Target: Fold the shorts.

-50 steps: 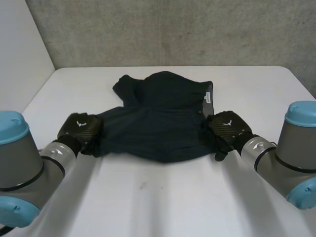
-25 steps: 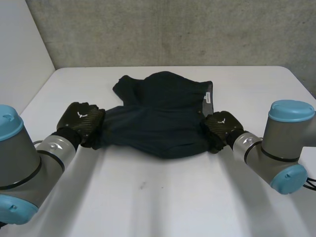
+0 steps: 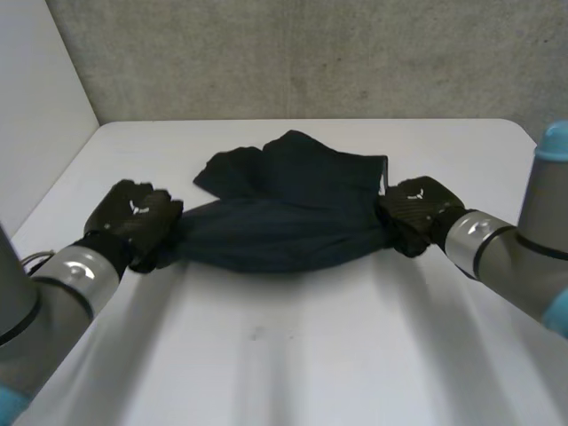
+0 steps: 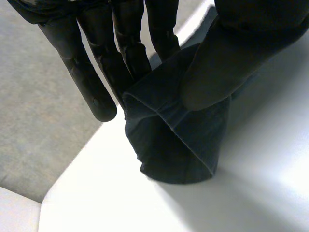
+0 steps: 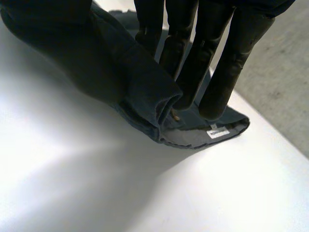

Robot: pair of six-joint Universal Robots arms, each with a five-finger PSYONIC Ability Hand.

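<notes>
Dark shorts [image 3: 284, 222] sit bunched mid-frame on the white table [image 3: 293, 355], stretched between both hands. Left hand [image 3: 133, 217], centre-left, pinches the left end between thumb and fingers. Right hand [image 3: 415, 209], centre-right, pinches the right end beside a white label [image 5: 218, 131].

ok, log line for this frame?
task: fold shorts | left hand: pinches left end | right hand: pinches right end by label | shorts: dark, stretched between hands on white table

Dark navy shorts [image 3: 284, 222] on the white table, near edge lifted, far part rumpled flat.
</notes>
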